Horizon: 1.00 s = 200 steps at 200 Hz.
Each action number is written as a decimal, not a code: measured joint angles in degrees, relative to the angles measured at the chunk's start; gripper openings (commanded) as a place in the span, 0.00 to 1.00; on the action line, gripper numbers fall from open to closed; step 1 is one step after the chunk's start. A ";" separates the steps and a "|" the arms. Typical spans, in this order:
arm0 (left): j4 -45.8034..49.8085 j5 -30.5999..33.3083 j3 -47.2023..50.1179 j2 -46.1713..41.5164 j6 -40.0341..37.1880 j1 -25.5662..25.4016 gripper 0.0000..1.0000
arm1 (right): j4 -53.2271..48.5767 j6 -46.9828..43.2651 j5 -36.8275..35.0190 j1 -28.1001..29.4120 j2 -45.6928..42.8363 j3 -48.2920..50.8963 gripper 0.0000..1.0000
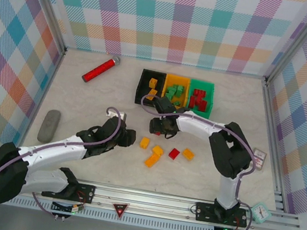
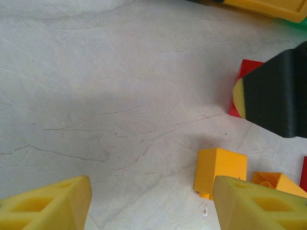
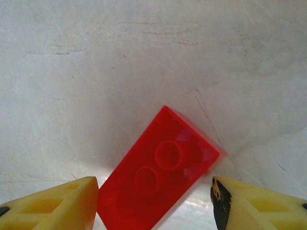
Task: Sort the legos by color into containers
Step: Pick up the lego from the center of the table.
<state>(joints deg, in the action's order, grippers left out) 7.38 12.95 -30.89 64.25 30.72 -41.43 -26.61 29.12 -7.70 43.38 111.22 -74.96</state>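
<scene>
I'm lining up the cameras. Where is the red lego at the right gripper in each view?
Top external: covered by the right gripper.
Left wrist: red lego at the right edge, behind that gripper's black finger.
Right wrist: red lego bottom centre, between the yellow fingers.
Shared landmark: the right gripper.

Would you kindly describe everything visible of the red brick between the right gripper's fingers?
The red brick is glossy plastic with two studs facing the camera, turned diagonally between the yellow fingertips of the right gripper. Its lower edge seems to touch one fingertip; a bright sliver separates it from the other. Whether it rests on the pale table is unclear.
</scene>
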 measured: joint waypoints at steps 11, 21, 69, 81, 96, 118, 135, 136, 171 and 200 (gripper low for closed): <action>-0.02 0.00 0.02 -0.15 0.15 0.00 0.68 | -0.07 -0.02 0.22 0.00 1.05 -0.92 0.64; -0.02 0.00 0.07 -0.35 0.17 0.00 0.68 | -0.17 -0.04 0.28 0.00 1.92 -1.66 0.64; -0.04 -0.02 0.39 -0.35 0.22 0.00 0.68 | -1.55 -1.31 0.48 0.00 4.55 -5.57 0.63; 0.00 -0.02 0.39 -0.35 0.22 0.00 0.68 | -1.70 -1.42 0.68 0.00 4.59 -5.77 0.59; -0.02 -0.02 0.39 -0.35 0.20 0.00 0.68 | -1.79 -1.81 0.98 0.02 4.63 -5.79 0.51; -0.02 -0.02 0.39 -0.31 0.20 0.00 0.68 | -1.77 -1.99 1.36 0.17 4.70 -5.79 0.38; -0.02 -0.02 0.39 -0.15 0.20 0.00 0.68 | -1.75 -2.43 1.36 0.22 4.70 -5.77 0.31; -0.02 -0.02 0.39 -0.13 0.20 0.00 0.68 | -1.75 -2.51 1.36 0.22 4.70 -5.77 0.30; -0.04 -0.33 0.35 0.83 0.20 0.00 0.68 | -0.92 -2.86 1.33 0.22 3.41 -4.02 0.23; -0.11 -0.72 0.31 2.47 0.20 0.02 0.68 | -1.20 -2.99 0.96 0.22 -0.35 -0.63 0.23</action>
<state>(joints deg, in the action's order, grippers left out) 7.27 12.23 -30.59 66.72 30.92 -41.41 -27.81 26.13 -6.74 43.59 110.87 -75.59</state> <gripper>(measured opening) 0.678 0.265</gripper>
